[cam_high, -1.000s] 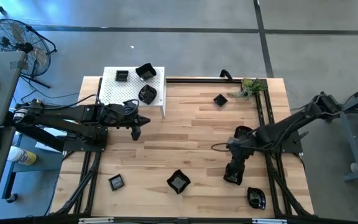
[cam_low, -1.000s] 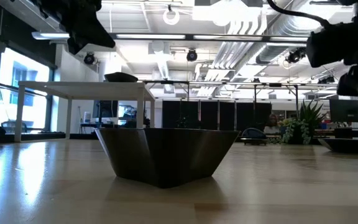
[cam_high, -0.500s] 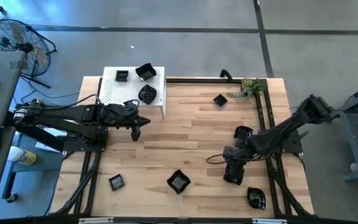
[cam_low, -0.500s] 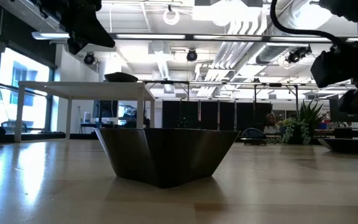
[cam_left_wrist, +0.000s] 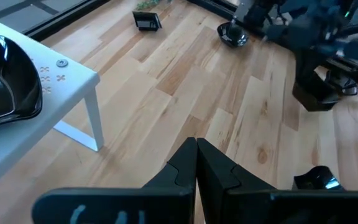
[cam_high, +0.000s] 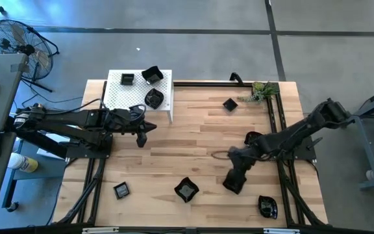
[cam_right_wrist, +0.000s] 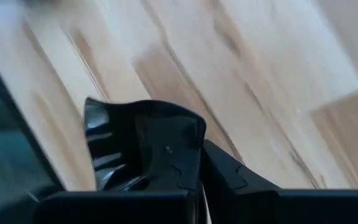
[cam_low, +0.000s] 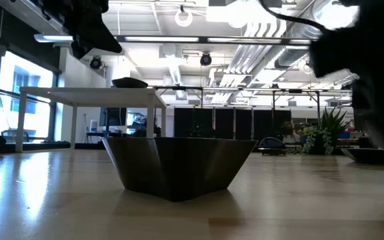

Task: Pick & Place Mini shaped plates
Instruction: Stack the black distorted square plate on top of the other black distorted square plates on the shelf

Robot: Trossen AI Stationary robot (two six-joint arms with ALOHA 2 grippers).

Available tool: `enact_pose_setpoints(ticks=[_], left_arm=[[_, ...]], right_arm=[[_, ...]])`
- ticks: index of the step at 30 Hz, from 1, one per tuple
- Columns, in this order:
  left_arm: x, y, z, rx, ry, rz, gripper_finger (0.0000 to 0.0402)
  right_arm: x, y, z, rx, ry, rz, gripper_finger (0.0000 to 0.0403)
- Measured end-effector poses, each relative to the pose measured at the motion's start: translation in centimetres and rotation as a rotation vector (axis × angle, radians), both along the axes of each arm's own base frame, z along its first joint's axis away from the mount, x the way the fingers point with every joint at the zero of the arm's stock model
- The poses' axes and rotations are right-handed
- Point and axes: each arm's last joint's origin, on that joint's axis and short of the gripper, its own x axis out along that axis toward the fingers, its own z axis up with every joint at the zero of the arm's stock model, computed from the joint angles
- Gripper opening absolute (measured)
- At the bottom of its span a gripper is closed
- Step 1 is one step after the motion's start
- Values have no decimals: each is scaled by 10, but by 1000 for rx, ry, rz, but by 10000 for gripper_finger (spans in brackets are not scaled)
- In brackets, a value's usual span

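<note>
Since the earlier frame, the right gripper [cam_high: 233, 183] has been swung left across the near table [cam_high: 200, 140], fingers clamped on a mini black plate [cam_right_wrist: 143, 144] (ribbed rim poking past them). Left gripper [cam_high: 142, 138] is parked shut by the white stand [cam_high: 119, 97], where three plates [cam_high: 153, 98] are kept.

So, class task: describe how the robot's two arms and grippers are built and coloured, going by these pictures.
Both arms are dark, near black, built of jointed segments with thin black cables running alongside. The left gripper and right gripper each end in two flat, angular black fingers. Faint white markings can be made out on the left gripper.
</note>
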Motion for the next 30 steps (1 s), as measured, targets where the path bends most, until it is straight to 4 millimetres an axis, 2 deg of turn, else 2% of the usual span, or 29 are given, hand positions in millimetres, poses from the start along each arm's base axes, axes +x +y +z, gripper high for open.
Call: enact_pose_setpoints(ticks=[6, 10, 16, 20, 25, 30], left_arm=[[0, 0, 0, 15, 6, -3, 0], [0, 0, 0, 22, 6, 6, 0], [0, 0, 0, 45, 11, -6, 0], [0, 0, 0, 46, 11, -6, 0], [0, 0, 0, 47, 11, -8, 0], [0, 0, 0, 44, 11, -8, 0]], right_arm=[[32, -27, 36, -18, -134, -181, 6], [65, -56, 44, -59, -161, -286, 3], [134, -99, 22, -104, -119, -312, 8], [169, -117, 2, -112, -100, -314, 5], [197, -129, -12, -123, -110, -292, 10], [209, -136, -17, -141, -127, -268, 24]])
